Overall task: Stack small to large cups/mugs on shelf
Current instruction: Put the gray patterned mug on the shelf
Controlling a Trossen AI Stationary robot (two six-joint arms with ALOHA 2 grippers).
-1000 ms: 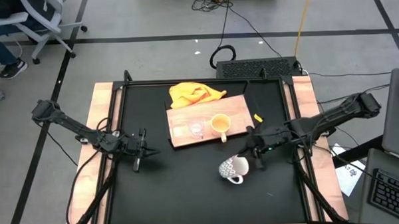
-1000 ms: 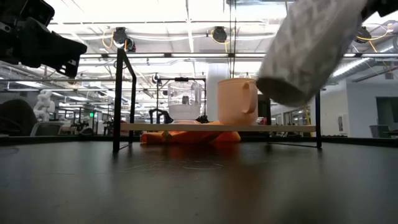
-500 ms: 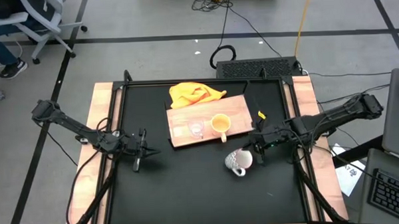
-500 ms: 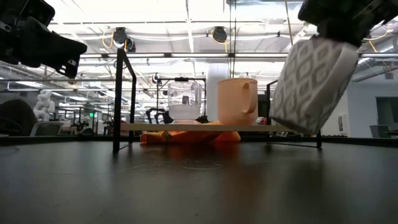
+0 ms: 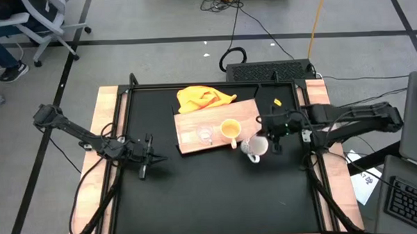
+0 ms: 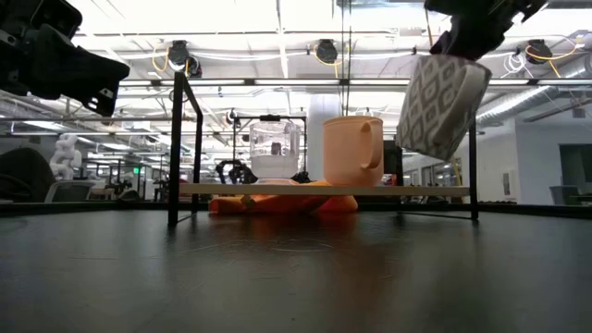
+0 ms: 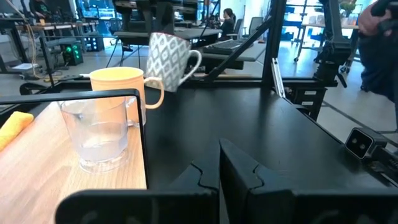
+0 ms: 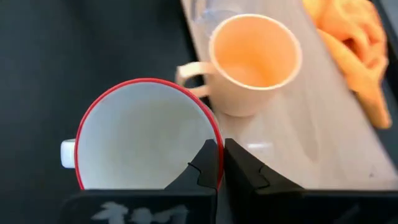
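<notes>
The wooden shelf [image 5: 219,120] lies at the table's far middle. On it stand a clear glass cup [image 5: 205,134] and a yellow-orange mug [image 5: 230,130]; both also show in the left wrist view [image 7: 99,134] [image 7: 118,84]. My right gripper [image 5: 263,141] is shut on a white mug [image 5: 253,147] with a grey diamond pattern and a red rim, in the air just off the shelf's near right corner, beside the yellow mug. My left gripper [image 5: 146,161] is shut and empty at the table's left. My right gripper pinches the white mug's red rim [image 8: 214,146], one finger [image 8: 202,165] inside the mug and one outside, on the side opposite the handle [image 8: 67,152]. The fingers come from the table's right. The mug hangs tilted, mouth upward, lifted clear of table and shelf [image 6: 442,104].
A yellow cloth [image 5: 204,98] lies crumpled at the shelf's far edge. Black frame posts [image 6: 173,157] stand at the table's corners. Bare black table top [image 5: 197,194] stretches across the near half.
My right gripper has carried the white mug up and toward the table's far edge, to the shelf's near right corner beside the yellow mug. The mug has tipped from steeply slanted to nearer upright. My left arm has kept still.
</notes>
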